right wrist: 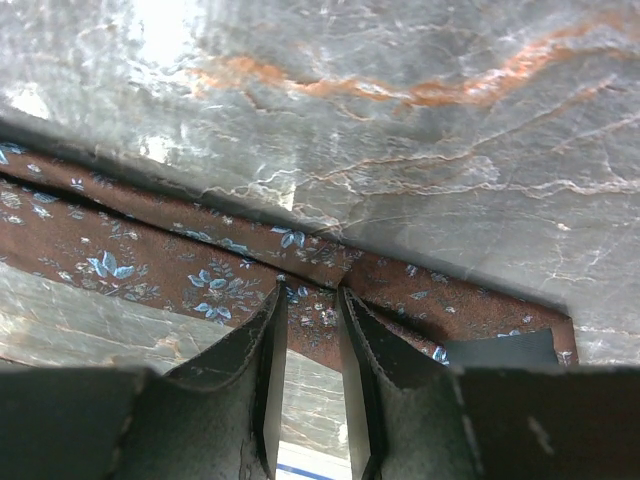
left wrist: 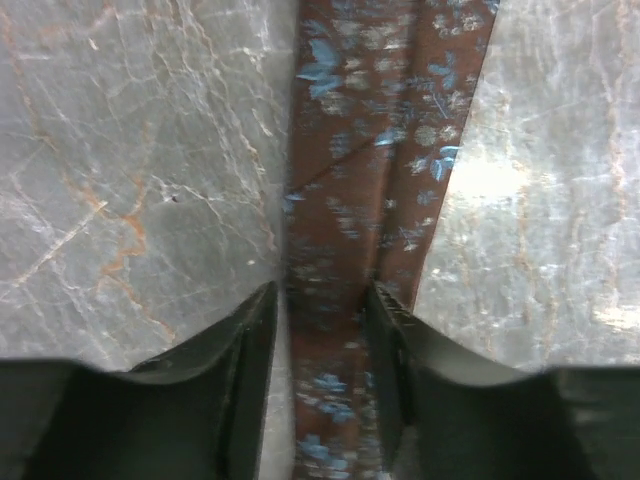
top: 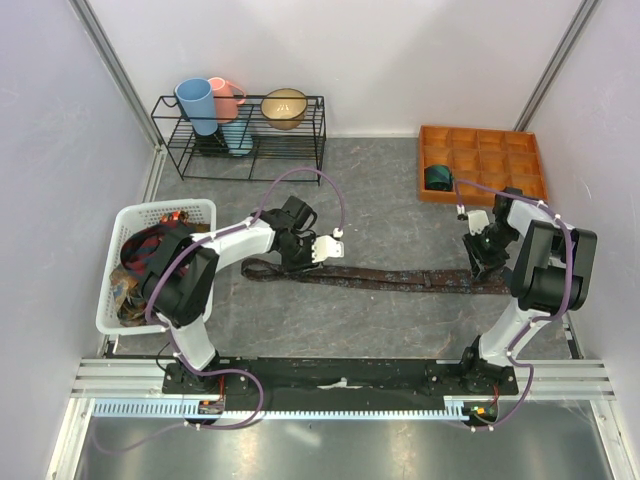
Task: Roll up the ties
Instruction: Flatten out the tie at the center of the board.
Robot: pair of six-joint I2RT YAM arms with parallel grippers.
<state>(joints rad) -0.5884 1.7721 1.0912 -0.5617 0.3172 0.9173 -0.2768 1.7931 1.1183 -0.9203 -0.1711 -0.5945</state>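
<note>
— Taking the top view first: what is shown there that is lost in the wrist views?

— The whole maroon-brown tie [top: 400,278] is seen laid out flat, stretched from under the left gripper [top: 298,258] to under the right gripper [top: 482,262]. More ties [top: 140,245] are heaped in a white basket [top: 165,206] outboard of the left gripper. A rolled teal tie [top: 437,178] is set in an orange tray [top: 480,132] beyond the right gripper.

— And what is added by the wrist views?

— Blue flowers on the cloth, and the jaws. The left fingers [left wrist: 250,340] are held half apart astride the tie, which is run straight through the gap. A sliver of table [left wrist: 120,150] is left beside one finger, so nothing is clamped. The right fingertips [right wrist: 270,310] are set down on the tie's edge close to its end, only a slit apart. Whether cloth is pinched there cannot be told.
</note>
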